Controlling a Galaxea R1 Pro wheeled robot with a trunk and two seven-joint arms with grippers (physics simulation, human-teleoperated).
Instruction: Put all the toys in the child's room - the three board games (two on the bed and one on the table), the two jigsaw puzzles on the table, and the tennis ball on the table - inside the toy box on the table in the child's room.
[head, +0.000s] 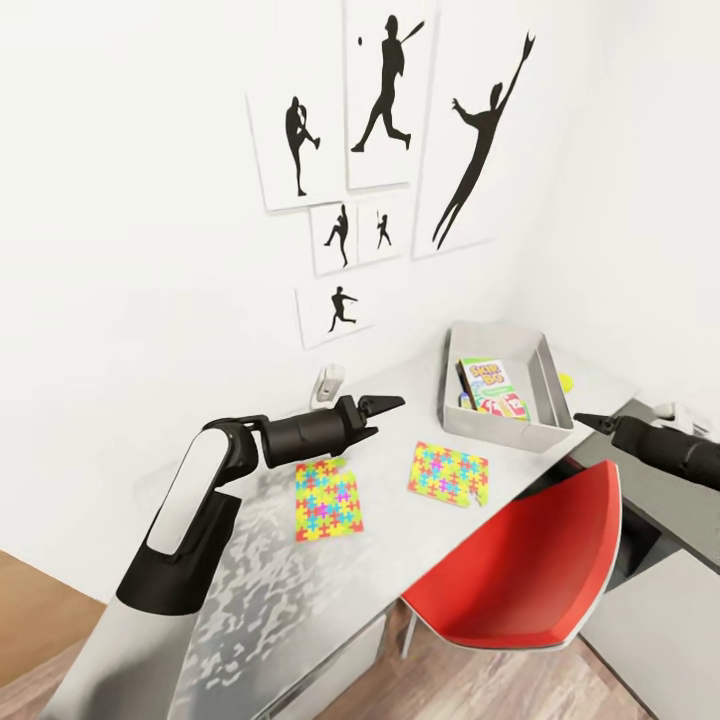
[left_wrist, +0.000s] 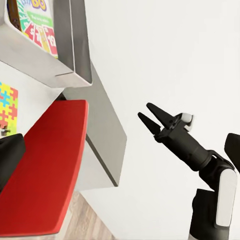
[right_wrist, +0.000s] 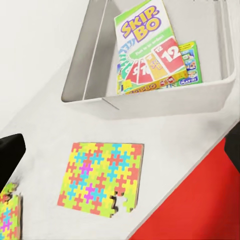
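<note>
The toy box (head: 550, 405) stands on the table (head: 400, 520) near the wall corner. A Skip-Bo board game (head: 487, 385) lies inside it, on top of a green-edged game box (right_wrist: 189, 62). Two jigsaw puzzles lie flat on the table, one (head: 330, 498) under my left arm, the other (head: 448, 473) just in front of the toy box. The tennis ball (head: 566, 381) peeks out behind the box's right side. My left gripper (head: 388, 412) hovers open above the table between the puzzles. My right gripper (head: 585, 420) is open just right of the box.
A red chair (head: 530, 565) is tucked against the table's front edge, below the nearer puzzle. A small white object (head: 330, 380) sits by the wall behind my left gripper. Baseball silhouette prints (head: 385, 95) hang above. Wood floor (head: 40, 590) shows at the lower left.
</note>
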